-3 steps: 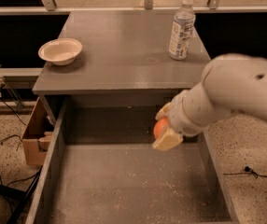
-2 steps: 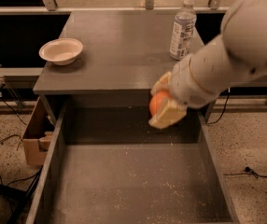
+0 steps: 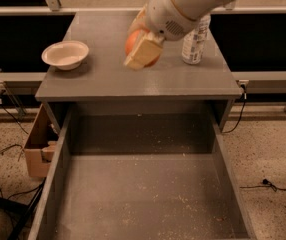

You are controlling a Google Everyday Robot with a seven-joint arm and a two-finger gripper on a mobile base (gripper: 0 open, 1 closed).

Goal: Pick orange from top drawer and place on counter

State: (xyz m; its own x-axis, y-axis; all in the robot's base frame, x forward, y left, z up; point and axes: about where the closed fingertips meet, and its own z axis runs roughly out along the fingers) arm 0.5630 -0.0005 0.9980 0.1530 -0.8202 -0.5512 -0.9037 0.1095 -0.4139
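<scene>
My gripper (image 3: 142, 48) is shut on the orange (image 3: 134, 43) and holds it high above the middle of the grey counter (image 3: 108, 81). The tan fingers (image 3: 144, 51) cover much of the fruit, so only its left side and lower edge show. The white arm comes in from the upper right. The top drawer (image 3: 148, 194) stands pulled open below the counter's front edge, its speckled grey floor bare.
A white bowl (image 3: 65, 54) sits on the counter's left side. A plastic water bottle (image 3: 195, 39) stands on the right, close beside my arm. A cardboard box (image 3: 39, 144) sits on the floor left of the drawer. Cables lie on the floor to the right.
My gripper has risen out of the drawer with the orange and moved back and left, over the counter's middle.
</scene>
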